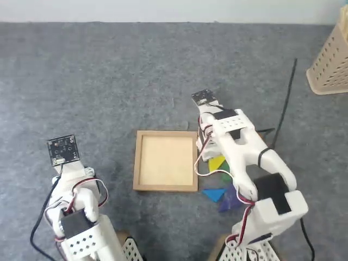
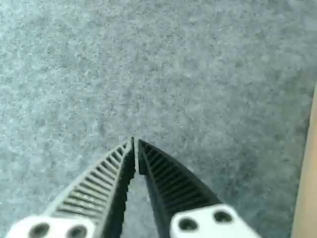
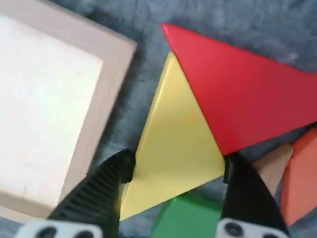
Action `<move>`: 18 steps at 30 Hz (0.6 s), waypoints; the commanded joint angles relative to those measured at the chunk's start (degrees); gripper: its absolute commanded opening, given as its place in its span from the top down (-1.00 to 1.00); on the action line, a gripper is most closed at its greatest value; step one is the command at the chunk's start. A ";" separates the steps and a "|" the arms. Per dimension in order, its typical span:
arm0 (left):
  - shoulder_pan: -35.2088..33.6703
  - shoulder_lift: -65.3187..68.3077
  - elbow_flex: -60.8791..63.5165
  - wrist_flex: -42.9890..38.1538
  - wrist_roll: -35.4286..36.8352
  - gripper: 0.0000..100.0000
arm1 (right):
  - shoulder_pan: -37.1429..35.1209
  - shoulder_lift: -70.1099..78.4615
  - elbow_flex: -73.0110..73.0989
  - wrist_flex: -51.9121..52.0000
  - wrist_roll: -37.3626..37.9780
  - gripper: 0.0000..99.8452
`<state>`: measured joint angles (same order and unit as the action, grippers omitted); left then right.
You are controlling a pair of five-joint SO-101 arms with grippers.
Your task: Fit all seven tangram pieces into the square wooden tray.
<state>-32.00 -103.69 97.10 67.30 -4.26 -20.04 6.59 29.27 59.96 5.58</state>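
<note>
The right fingers (image 3: pixel 99 193) straddle the yellow triangle (image 3: pixel 173 144) beside the wooden tray (image 3: pixel 106 99).
Spread apart, gripping nothing; left fingers (image 2: pixel 109 178) closed, empty.

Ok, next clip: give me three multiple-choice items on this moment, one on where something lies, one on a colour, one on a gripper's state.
1. Where do the tangram pieces lie?
A. inside the wooden tray
B. on the carpet beside the tray, under the right arm
C. stacked on the tray's rim

2. What colour is the triangle between the fingers of the right gripper?
A. yellow
B. blue
C. purple

3. The left gripper is:
A. wide open
B. shut on a piece
C. shut, holding nothing

Answers:
1 B: the tray's floor is bare, and the pieces cluster on the carpet at its side.
2 A: the yellow triangle lies between the open fingers.
3 C: its fingers meet over bare carpet.
</note>
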 commanded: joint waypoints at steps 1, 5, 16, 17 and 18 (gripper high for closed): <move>0.18 -0.44 -0.48 0.35 0.79 0.97 | 2.24 -9.80 2.11 0.66 -0.44 0.62; 0.18 -0.44 -0.48 0.35 0.79 0.97 | 1.98 -17.89 5.45 0.66 -0.26 0.62; 0.18 -0.44 -0.48 0.35 0.79 0.97 | -13.14 -23.87 6.07 1.36 1.76 0.63; 0.18 -0.44 -0.48 0.35 0.88 0.97 | -12.53 -24.13 6.07 2.07 1.85 0.63; 0.18 -0.44 -0.48 0.35 0.88 0.97 | -10.59 -24.22 6.07 2.51 1.85 0.63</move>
<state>-32.00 -103.69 97.10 67.30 -4.26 -31.82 -13.98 35.87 61.10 5.58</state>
